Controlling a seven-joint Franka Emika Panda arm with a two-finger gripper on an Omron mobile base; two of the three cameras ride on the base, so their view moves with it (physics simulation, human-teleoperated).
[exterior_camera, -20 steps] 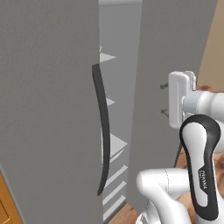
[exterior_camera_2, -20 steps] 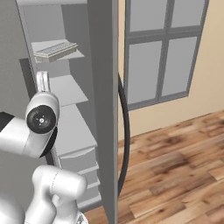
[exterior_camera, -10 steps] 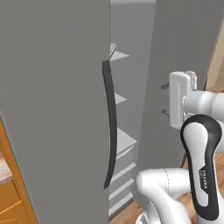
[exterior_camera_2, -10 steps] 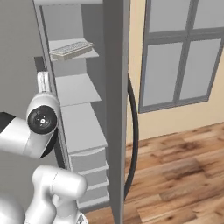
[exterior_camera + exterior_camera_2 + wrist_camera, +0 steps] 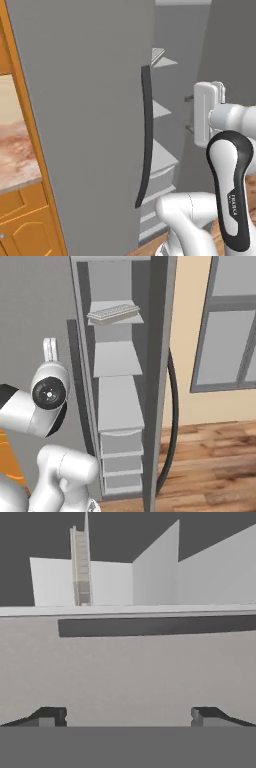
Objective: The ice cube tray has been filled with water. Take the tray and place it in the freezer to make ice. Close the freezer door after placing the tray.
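The ice cube tray, pale and gridded, lies on an upper shelf inside the freezer, whose right door stands open. In the hand view the tray appears edge-on beyond a grey door face. My gripper hangs in front of the closed left door, pointing left toward the closed door's dark handle, apart from it. The gripper is open, with nothing between the fingertips.
The open door's curved dark handle sits on its outer side. Orange cabinets and a stone counter lie left of the freezer. A window and wooden floor are on the right. Drawers fill the compartment's bottom.
Both base views have shifted, so the base has moved: freezer and handle slide rightward in the pictures. The tray stays on its shelf. The gripper holds the same pose, still open.
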